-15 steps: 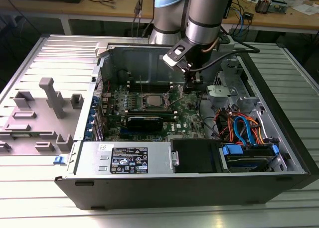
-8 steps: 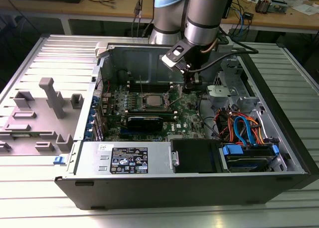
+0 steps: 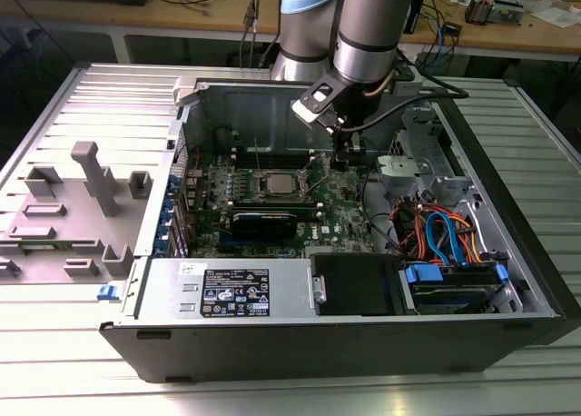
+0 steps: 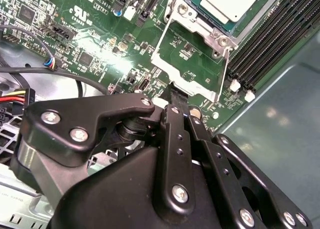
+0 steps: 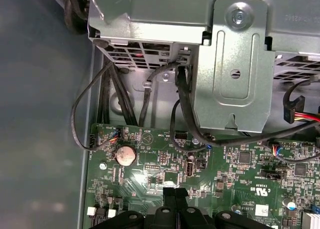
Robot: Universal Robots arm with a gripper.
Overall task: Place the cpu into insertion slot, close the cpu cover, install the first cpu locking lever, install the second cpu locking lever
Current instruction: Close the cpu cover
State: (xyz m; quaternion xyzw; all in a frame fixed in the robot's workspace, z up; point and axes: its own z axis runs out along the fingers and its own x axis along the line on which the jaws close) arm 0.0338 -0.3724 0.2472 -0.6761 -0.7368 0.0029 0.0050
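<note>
A ribbed aluminium table (image 3: 54, 380) carries the work, with wooden benches (image 3: 182, 21) and loose wiring behind it. Toward the exterior view's left, well apart from the jaws, a matte grey plastic fixture (image 3: 91, 184) of posts and pockets sits on the ribs. Next comes the open computer case (image 3: 363, 343), black outside and bare grey steel inside, with its green motherboard (image 3: 340, 218) lying flat.

The cpu (image 3: 277, 184), a flat square with a dull silver top, sits in the insertion slot (image 4: 220, 36), near the jaws on the exterior view's left; the second wrist view cuts part of it off. The cpu cover (image 4: 186, 78), a thin bright frame with a square window, lies swung open between slot and jaws (green board shows through the window).

The gripper (image 3: 340, 162) hangs from the grey arm (image 3: 372, 25), its black fingers (image 5: 170, 196) clenched together with no gap. Their tips meet the cover's near edge; they do not pinch it.

Beyond the jaws lie a coin cell (image 5: 125, 154), black cables (image 5: 180, 104) and a folded steel drive cage (image 5: 235, 64). Farther to the exterior view's right run blue and orange cables (image 3: 445, 234).
</note>
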